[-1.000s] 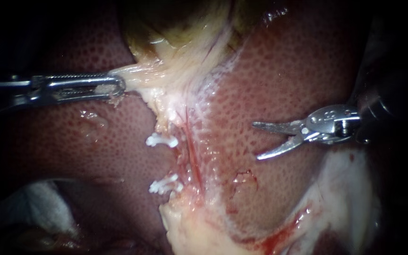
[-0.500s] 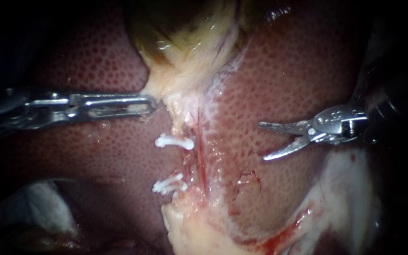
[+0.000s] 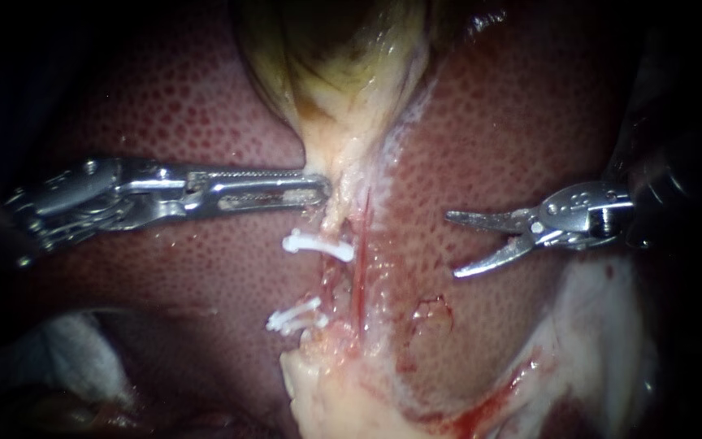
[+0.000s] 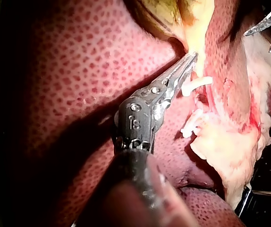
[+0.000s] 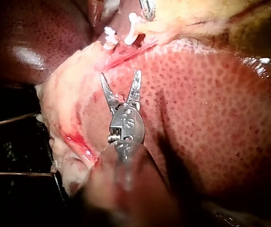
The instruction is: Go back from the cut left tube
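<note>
- The liver [image 3: 164, 106] fills pretty much the whole endoscope view, spotty red all over.
- The gallbladder [image 3: 343, 57] hangs in at 12 o'clock, and its pale neck now runs straight down to the middle. A second ago the neck was dragged out toward 9-10 o'clock, so it has swung back.
- My left instrument [image 3: 318, 191] comes in from 9 o'clock. Its jaws are closed together, pinching the edge of that pale neck as far as I can make out. Its tip has slid well toward the centre over the last second.
- My right instrument [image 3: 451, 245] sits at 3 o'clock, jaws spread wide with nothing in them, well apart from the tubes. It has hardly budged, just a touch further toward 3.
- The cut left tube [image 3: 332, 226] is dead centre, just under the neck, parted into two stumps.
- The upper clip [image 3: 318, 244] sits on the top stump and has shifted toward 3 o'clock along with the neck.
- The lower clips [image 3: 294, 315] sit toward 7 o'clock of it and have stayed put.
</note>
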Robot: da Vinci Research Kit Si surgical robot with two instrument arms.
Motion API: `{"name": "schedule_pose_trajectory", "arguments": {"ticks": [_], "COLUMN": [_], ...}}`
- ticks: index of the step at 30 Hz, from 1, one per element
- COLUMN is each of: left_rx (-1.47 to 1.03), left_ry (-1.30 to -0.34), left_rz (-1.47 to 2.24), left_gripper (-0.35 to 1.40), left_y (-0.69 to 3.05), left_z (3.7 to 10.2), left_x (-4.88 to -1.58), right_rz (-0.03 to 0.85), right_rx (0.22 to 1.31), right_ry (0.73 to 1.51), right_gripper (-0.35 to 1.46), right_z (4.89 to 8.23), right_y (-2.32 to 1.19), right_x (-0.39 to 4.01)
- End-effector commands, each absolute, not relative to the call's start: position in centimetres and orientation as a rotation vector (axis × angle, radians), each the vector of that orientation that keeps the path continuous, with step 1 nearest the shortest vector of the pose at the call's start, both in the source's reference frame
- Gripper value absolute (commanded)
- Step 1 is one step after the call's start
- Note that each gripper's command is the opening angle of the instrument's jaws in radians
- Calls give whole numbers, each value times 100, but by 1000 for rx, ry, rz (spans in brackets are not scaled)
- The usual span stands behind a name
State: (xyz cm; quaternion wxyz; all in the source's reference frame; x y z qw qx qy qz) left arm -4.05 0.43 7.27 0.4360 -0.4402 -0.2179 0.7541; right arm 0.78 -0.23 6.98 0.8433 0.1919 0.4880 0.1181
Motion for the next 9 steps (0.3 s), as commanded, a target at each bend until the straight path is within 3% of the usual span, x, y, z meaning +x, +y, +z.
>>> {"name": "schedule_pose_trajectory", "arguments": {"ticks": [1,9], "left_rx": [-1095,-1093], "left_ry": [-543,-545], "left_rz": [1877,1879], "left_gripper": [-35,-35], "left_y": [43,44], "left_z": [727,729], "left_x": [-405,-404], "right_rz": [250,251], "right_rx": [405,405], "right_ry": [1030,1030], "right_gripper": [143,143], "right_z": [698,698], "right_y": [-22,-22], "right_x": [78,79]}}
